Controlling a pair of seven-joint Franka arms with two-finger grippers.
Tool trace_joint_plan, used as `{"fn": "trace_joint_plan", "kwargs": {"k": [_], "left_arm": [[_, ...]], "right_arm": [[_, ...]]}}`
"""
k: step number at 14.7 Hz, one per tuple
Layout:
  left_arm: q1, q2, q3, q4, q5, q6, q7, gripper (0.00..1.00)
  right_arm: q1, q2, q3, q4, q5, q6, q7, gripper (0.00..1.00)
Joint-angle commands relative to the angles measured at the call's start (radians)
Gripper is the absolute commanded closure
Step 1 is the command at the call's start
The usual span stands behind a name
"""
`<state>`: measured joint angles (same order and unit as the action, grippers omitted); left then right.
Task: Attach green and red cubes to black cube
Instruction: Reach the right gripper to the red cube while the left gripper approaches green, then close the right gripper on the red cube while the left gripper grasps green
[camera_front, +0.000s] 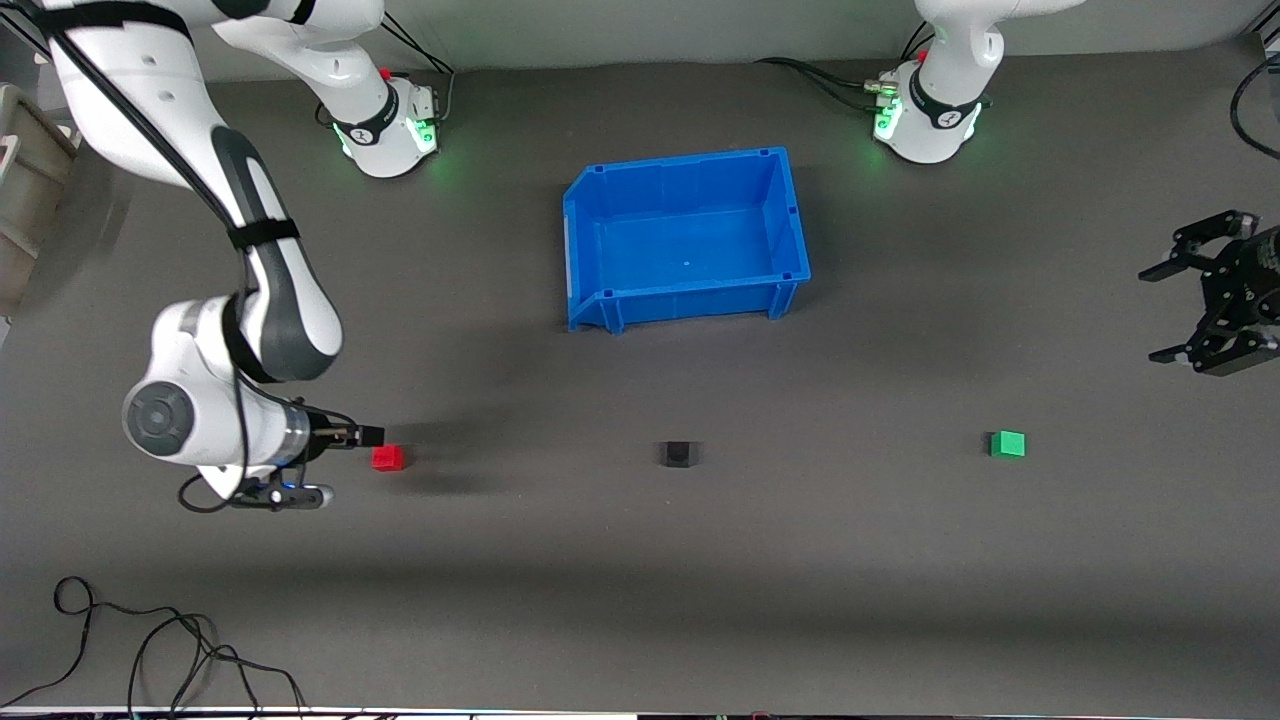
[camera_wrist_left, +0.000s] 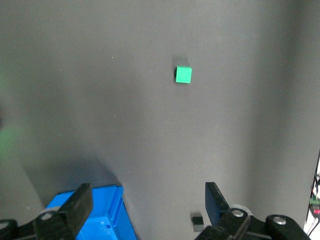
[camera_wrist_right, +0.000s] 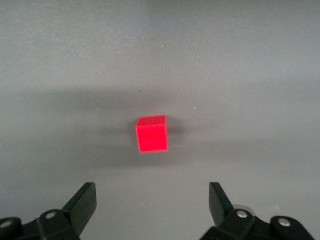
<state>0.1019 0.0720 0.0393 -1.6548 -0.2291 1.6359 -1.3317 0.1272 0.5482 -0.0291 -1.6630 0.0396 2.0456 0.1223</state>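
A dark grey mat (camera_front: 640, 560) covers the table under even overhead light, with loose black cables (camera_front: 150, 650) curled at its near edge and a beige bin (camera_front: 25, 190) off the right arm's end.

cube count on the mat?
3. Red cube toward the right arm's end, by the open right gripper; black cube mid-table, nearer the camera than the blue bin; green cube toward the left arm's end. None seems hidden.

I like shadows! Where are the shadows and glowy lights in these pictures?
Front view: green lights glow at both arm bases, and the right arm throws a soft shadow by the red cube. Right wrist view: a blurry dark band crosses the mat around that cube. Left wrist view: the green cube has only a thin shadow.
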Motion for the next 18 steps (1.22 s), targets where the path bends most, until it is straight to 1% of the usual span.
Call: {"fn": "trace_joint_plan", "kwargs": {"k": [1,3,5,8,10,12,14,15,17,18], "left_arm": [[0.064,-0.02,-0.004,-0.123,-0.071,0.077,-0.02,0.0],[0.093,-0.02,-0.004,-0.221,-0.107,0.168,-0.001,0.0],[0.093,-0.011,-0.004,-0.299,-0.134,0.255,0.064,0.0],[0.096,0.055,-0.004,-0.385,-0.245,0.39,0.176,0.0],[0.099,0.135,-0.004,-0.393,-0.335,0.465,0.29,0.0],[0.136,0.201,-0.004,-0.392,-0.406,0.492,0.405,0.0],[0.134,0.261,-0.004,-0.39,-0.461,0.554,0.498,0.0],[0.134,0.285,-0.006,-0.387,-0.479,0.59,0.525,0.0],[0.127,0.336,-0.009,-0.367,-0.501,0.631,0.56,0.0],[0.122,0.363,-0.01,-0.352,-0.516,0.646,0.572,0.0]], "right_arm": [[0.003,0.048,0.0,0.005,-0.007,0.059,0.022,0.0],[0.003,0.079,0.001,0.0,-0.007,0.093,0.037,0.0],[0.012,0.094,0.0,-0.024,-0.009,0.145,0.051,0.0],[0.02,0.113,0.001,-0.049,-0.007,0.212,0.065,0.0],[0.031,0.124,0.0,-0.055,-0.007,0.234,0.069,0.0],[0.032,0.127,0.0,-0.057,-0.007,0.238,0.069,0.03],[0.032,0.127,0.0,-0.057,-0.007,0.24,0.069,0.09],[0.032,0.127,0.0,-0.057,-0.007,0.246,0.069,0.13],[0.031,0.133,0.0,-0.055,-0.007,0.251,0.069,0.15],[0.029,0.134,0.0,-0.055,-0.009,0.251,0.068,0.2]]}}
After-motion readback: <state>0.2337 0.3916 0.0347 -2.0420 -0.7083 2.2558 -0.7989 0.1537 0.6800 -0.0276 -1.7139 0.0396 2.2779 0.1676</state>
